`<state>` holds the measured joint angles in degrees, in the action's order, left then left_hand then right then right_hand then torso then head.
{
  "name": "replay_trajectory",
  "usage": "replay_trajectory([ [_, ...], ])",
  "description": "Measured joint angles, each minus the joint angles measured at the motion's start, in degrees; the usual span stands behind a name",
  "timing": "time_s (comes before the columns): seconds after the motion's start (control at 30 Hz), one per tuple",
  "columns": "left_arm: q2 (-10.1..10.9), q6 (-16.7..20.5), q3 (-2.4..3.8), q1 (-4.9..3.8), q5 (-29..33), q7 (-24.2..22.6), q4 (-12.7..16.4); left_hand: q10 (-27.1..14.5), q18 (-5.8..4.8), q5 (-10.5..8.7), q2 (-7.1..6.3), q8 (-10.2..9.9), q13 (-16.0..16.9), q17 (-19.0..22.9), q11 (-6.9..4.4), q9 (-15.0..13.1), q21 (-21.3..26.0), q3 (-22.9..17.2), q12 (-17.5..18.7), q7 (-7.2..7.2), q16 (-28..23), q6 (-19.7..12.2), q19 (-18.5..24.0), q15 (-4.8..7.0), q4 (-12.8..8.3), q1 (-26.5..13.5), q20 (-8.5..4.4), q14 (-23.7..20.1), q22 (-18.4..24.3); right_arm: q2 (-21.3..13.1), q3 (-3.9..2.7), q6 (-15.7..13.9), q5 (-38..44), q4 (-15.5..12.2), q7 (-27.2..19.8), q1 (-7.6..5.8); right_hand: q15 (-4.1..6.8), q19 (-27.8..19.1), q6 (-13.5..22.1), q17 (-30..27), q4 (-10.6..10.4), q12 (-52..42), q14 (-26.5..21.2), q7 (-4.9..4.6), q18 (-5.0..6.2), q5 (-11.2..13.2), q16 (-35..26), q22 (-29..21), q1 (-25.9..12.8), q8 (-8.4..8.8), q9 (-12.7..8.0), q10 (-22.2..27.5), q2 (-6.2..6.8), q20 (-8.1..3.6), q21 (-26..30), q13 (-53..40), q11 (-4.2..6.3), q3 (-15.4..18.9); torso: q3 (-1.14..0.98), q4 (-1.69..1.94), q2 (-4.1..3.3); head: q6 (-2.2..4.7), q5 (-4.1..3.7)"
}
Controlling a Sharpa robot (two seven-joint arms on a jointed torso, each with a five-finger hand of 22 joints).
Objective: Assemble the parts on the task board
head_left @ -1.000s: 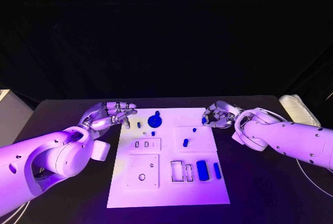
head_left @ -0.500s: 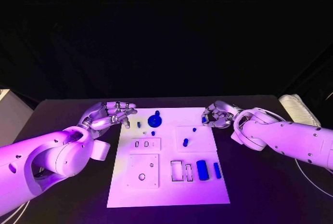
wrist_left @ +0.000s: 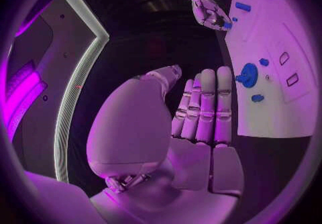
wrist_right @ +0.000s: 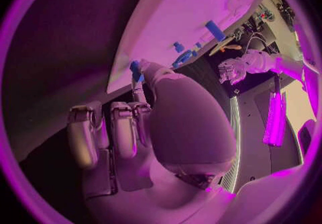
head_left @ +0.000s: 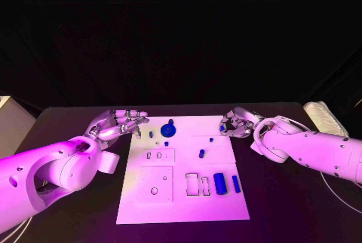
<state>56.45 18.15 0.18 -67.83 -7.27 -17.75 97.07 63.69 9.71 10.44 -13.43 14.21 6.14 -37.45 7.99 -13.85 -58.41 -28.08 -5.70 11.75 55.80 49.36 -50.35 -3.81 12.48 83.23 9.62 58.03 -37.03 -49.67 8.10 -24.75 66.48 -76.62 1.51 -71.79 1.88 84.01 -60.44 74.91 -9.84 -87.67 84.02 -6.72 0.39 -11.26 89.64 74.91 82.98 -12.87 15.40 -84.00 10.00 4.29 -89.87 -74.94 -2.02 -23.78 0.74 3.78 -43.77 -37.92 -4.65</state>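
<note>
The right hand (head_left: 237,124) is pinching a small blue part (head_left: 222,129) at the far right edge of the task board (head_left: 183,211). The left hand (head_left: 119,125) is hovering at the far left edge, fingers extended, holding nothing. A round blue part (head_left: 168,131) is lying just right of it; further parts are lying nearer on the table (head_left: 294,217).

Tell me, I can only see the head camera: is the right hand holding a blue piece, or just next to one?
Observer: Holding. The right wrist view shows the right hand pinching a small blue part at its fingertips, near the task board's edge.
Operator: Is the other hand hiding anything?
Observer: No. The left wrist view shows the left hand's palm bare and its fingers straight, beside the board and not touching the round blue part.
</note>
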Motion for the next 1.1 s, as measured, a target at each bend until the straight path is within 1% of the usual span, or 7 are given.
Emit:
replay_trajectory([
  [0.23, 0.07, -0.04, 0.00, 0.00, -0.17, 0.04, 0.04, 0.00, 0.00, 0.00, 0.00, 0.00, 0.00, 0.07, 0.00, -0.03, -0.20, -0.11, 0.00, 0.00, 0.00, 0.00, 0.00, 0.00, -0.11, 0.00, 0.00, 0.00, -0.02, -0.04, 0.00, -4.31, 1.55, -1.63, 0.04, 0.04, 0.40, -0.04, -0.01, 0.00, 0.29, 0.00, 0.01, -0.01, 0.00, 0.15, 0.00, -0.01, -0.59, 0.00, 0.00, 0.00, -0.58, -0.04, 0.00, 0.00, 0.41, -0.29, 0.04, -0.21, 0.01, 0.13, -0.05],
  [0.33, 0.05, -0.06, 0.00, 0.00, -0.23, 0.06, 0.03, 0.00, 0.00, 0.00, 0.00, 0.00, -0.01, 0.14, 0.00, -0.10, -0.23, -0.15, 0.00, 0.00, 0.00, 0.00, 0.00, 0.00, -0.15, 0.00, 0.00, 0.00, -0.08, -0.42, 0.00, -5.60, 1.89, -3.06, 0.58, -0.01, 0.40, -0.20, -0.01, 0.00, 0.44, 0.00, 0.01, -0.01, 0.00, -0.05, 0.00, -0.01, -0.67, 0.00, -0.01, 0.00, -0.65, -0.20, 0.00, 0.01, 0.41, -0.45, 0.05, -0.34, 0.07, 0.13, 0.19],
  [0.43, 0.02, -0.09, 0.00, 0.00, -0.29, 0.07, -0.07, 0.00, 0.00, 0.00, 0.00, 0.00, -0.01, 0.14, 0.00, -0.10, -0.23, -0.15, 0.00, 0.00, 0.00, 0.00, 0.00, 0.00, -0.15, 0.00, 0.00, 0.00, -0.08, -1.01, -0.06, -6.52, 2.14, -5.24, 1.72, -0.42, 0.40, -0.01, -0.01, 0.00, 0.44, 0.00, 0.01, -0.01, 0.00, -0.06, 0.00, -0.01, -0.81, 0.00, -0.01, 0.00, -0.65, -0.40, 0.00, 0.01, 0.41, -0.75, 0.08, -0.47, 0.18, 0.03, 0.44],
  [0.67, -0.60, -0.13, 0.00, 0.00, -0.36, 0.15, -1.06, 0.00, 0.00, 0.00, 0.00, 0.00, -0.01, 0.14, 0.00, -0.10, -0.23, -0.15, 0.00, 0.00, 0.00, 0.00, 0.00, 0.00, -0.15, 0.00, 0.00, 0.00, -0.08, -1.33, -0.22, -7.80, 2.73, -13.34, 6.78, -1.75, 0.40, -0.01, -0.01, 0.00, 0.85, 0.00, 0.01, -0.01, 0.00, -0.06, 0.00, 0.00, -1.35, 0.00, -0.01, 0.00, -0.41, -0.40, 0.00, 0.01, 0.41, -1.16, 0.21, -0.69, 0.60, -0.25, 1.27],
  [0.8, -1.11, -0.18, 0.00, 0.00, -0.37, 0.22, -1.56, 0.00, 0.00, 0.00, 0.17, 0.00, -0.01, 0.19, 0.00, -0.10, -0.23, -0.15, 0.00, 0.00, 0.00, 0.00, 0.00, 0.00, -0.15, -0.17, 0.00, 0.00, -0.08, 0.27, -0.20, -8.06, 3.15, -17.20, 10.05, -1.85, 0.40, -0.01, -0.01, 0.00, 0.85, 0.26, 0.01, 0.00, 0.00, -0.05, 0.00, 0.04, -1.35, 0.00, -0.01, 0.00, -0.41, -0.40, 0.00, 0.01, 0.41, -1.46, 0.29, -0.76, 0.88, -0.58, 1.59],
  [0.93, -1.70, -0.24, -0.03, 0.00, -0.37, 0.32, -2.25, 0.00, 0.00, 0.00, 0.23, 0.00, 0.04, 0.18, 0.00, -0.15, -0.23, -0.15, 0.00, 0.00, 0.00, 0.00, 0.00, 0.00, -0.15, -0.23, 0.00, 0.00, -0.07, 3.77, -0.08, -8.13, 3.77, -20.40, 13.79, -1.75, 0.40, 0.00, -0.01, 0.00, 0.85, 0.26, 0.00, 0.00, 0.00, -0.05, 0.00, 0.04, -1.35, 0.00, -0.01, 0.00, -0.41, -0.40, 0.00, 0.02, 0.40, -1.46, 0.40, -0.83, 1.16, -0.94, 2.09],
  [1.1, -2.50, -0.31, -0.05, 0.00, -0.38, 0.43, -2.97, 0.00, 0.00, 0.00, 0.23, 0.00, 0.04, 0.18, 0.00, -0.15, -0.23, -0.15, 0.00, 0.00, 0.00, 0.00, 0.00, 0.00, -0.15, -0.23, 0.00, 0.00, -0.07, 7.39, 0.02, -8.13, 4.66, -21.24, 16.97, -0.95, 0.40, 0.00, 0.00, 0.00, 0.85, 0.26, 0.00, 0.00, 0.00, -0.04, 0.00, 0.03, -1.50, 0.00, -0.01, 0.00, -0.25, -0.40, 0.00, 0.02, 0.40, -1.46, 0.71, -0.90, 1.60, -1.36, 2.41],
])
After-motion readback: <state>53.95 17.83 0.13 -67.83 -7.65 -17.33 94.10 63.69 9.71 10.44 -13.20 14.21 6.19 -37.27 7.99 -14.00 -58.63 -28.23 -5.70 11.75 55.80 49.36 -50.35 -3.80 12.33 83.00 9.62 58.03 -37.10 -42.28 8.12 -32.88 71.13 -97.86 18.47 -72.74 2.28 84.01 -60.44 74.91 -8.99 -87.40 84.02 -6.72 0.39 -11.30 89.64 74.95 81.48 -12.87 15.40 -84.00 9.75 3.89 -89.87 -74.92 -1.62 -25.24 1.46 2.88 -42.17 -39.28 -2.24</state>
